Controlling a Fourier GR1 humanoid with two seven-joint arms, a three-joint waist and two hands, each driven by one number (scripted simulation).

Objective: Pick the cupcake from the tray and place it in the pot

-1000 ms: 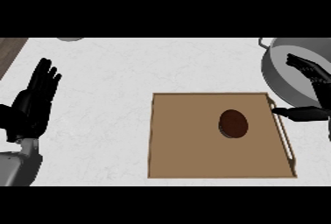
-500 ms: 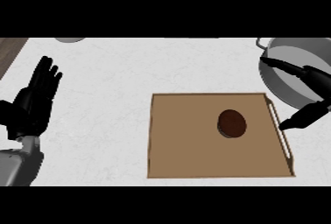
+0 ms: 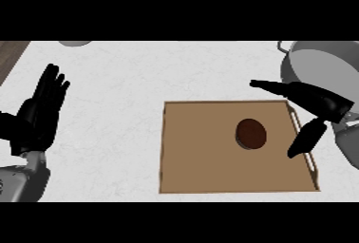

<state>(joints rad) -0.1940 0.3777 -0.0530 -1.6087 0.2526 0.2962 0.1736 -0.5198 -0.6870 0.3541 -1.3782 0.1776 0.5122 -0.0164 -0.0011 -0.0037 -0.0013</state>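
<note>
Right hand (image 3: pixel 317 105): spread wide, fingers and thumb apart and holding nothing; it sits over the tray's right rim, seemingly shaped to close round the cupcake
Cupcake (image 3: pixel 251 133): on the tray (image 3: pixel 203 166), just left of the thumb, untouched
Pot (image 3: pixel 322 59): beyond the tray's far right corner; a short carry
Left hand (image 3: pixel 38 114): flat, resting at the left

A dark brown cupcake (image 3: pixel 251 133), seen from above as an oval, sits upright on the flat brown tray (image 3: pixel 203 161), right of the tray's middle and toward its far side. The grey pot (image 3: pixel 319 61) stands open at the far right, beyond the tray's right corner.
</note>
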